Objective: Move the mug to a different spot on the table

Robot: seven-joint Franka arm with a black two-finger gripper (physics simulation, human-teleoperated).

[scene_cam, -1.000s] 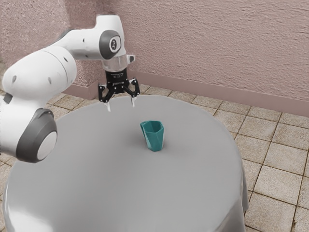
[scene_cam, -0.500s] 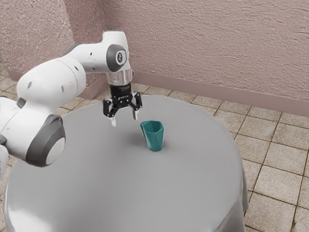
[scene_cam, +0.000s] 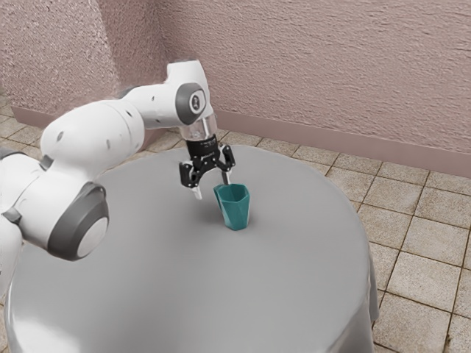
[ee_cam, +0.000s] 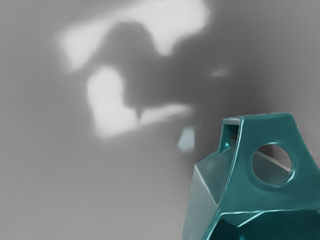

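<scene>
We've got a round grey tabletop [scene_cam: 184, 294] here, with pinkish stucco walls [scene_cam: 331, 66] and a darker baseboard [scene_cam: 353, 140] behind it. The floor [scene_cam: 419, 243] is beige tile.

The mug [scene_cam: 233, 206] is rendered in glossy teal. The table [scene_cam: 184, 294] is covered in plain pale grey. The arm [scene_cam: 96, 140] is coloured white, with dark grey joint caps. The gripper [scene_cam: 212, 185] is black, tipped in white. A speckled pink wall [scene_cam: 331, 66] and beige floor tiles [scene_cam: 419, 235] lined with darker grout are seen.
</scene>
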